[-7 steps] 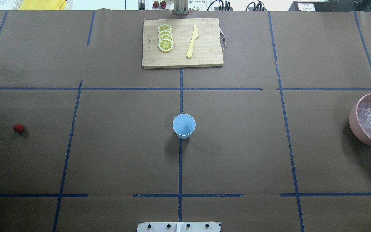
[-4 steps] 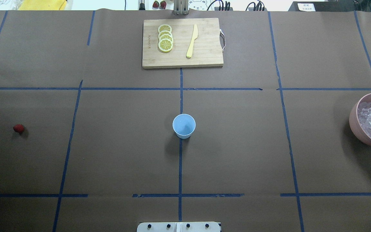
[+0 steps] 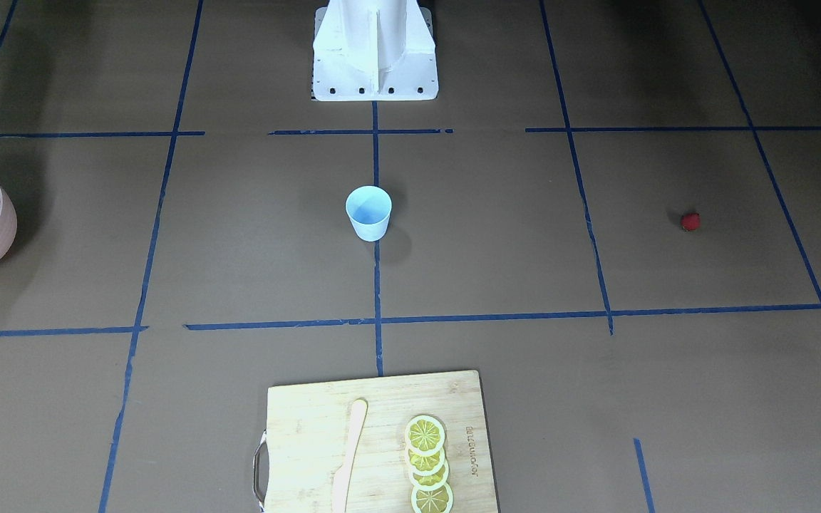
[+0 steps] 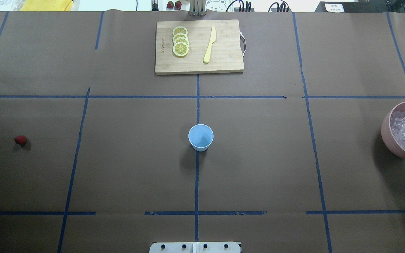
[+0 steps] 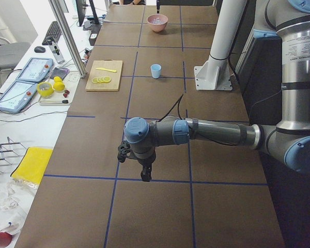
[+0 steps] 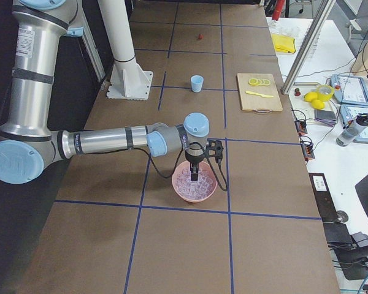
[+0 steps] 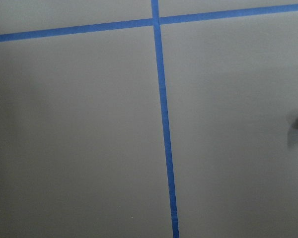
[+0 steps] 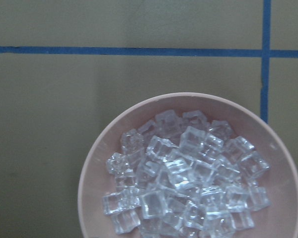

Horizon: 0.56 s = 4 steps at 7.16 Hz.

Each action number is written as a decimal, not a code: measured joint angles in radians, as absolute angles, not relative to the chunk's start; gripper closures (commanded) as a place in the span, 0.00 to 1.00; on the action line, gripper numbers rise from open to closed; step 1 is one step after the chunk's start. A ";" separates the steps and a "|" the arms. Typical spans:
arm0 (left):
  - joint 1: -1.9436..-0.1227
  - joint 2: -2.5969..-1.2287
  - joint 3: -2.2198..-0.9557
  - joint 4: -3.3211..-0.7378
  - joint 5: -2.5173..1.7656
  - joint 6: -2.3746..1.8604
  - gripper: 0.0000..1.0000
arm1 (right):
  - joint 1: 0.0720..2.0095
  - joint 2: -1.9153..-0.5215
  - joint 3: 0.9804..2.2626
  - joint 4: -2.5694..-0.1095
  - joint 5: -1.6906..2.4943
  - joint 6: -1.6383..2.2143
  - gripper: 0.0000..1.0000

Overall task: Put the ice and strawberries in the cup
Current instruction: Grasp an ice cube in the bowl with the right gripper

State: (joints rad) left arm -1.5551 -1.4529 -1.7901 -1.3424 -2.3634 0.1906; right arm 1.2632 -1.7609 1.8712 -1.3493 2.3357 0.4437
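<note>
The pink bowl point(image 8: 97, 173) held the heap of ice point(image 8: 188, 168); the cup point(image 4: 200, 137), upright at the middle of the table point(image 4: 125, 168), showed only its own blue floor. The strawberry point(image 4: 20, 140) lay well off to the cup's left. The overhead edge cut off part of the bowl. The right gripper point(image 6: 194, 176) hung over the ice, the left gripper point(image 5: 144, 177) above the table; both pincers were open

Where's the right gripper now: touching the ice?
Cannot tell. The right-side view shows the right gripper over the ice in the bowl, but neither contact nor gap plainly.
</note>
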 measured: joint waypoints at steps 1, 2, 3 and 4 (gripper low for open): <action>-1.555 -1.450 -1.792 -1.342 -2.363 0.190 0.00 | 1.223 -1.760 1.869 -1.317 2.329 0.513 0.12; -1.555 -1.449 -1.793 -1.343 -2.362 0.190 0.00 | 1.200 -1.760 1.863 -1.304 2.318 0.546 0.16; -1.555 -1.448 -1.794 -1.343 -2.362 0.190 0.00 | 1.187 -1.761 1.855 -1.300 2.309 0.559 0.16; -1.555 -1.448 -1.794 -1.343 -2.363 0.190 0.00 | 1.180 -1.762 1.849 -1.301 2.303 0.564 0.16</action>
State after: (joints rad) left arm -1.5555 -1.4482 -1.7945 -1.3427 -2.3627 0.1905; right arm 1.1798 -1.7623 1.8486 -1.3009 2.3034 0.5641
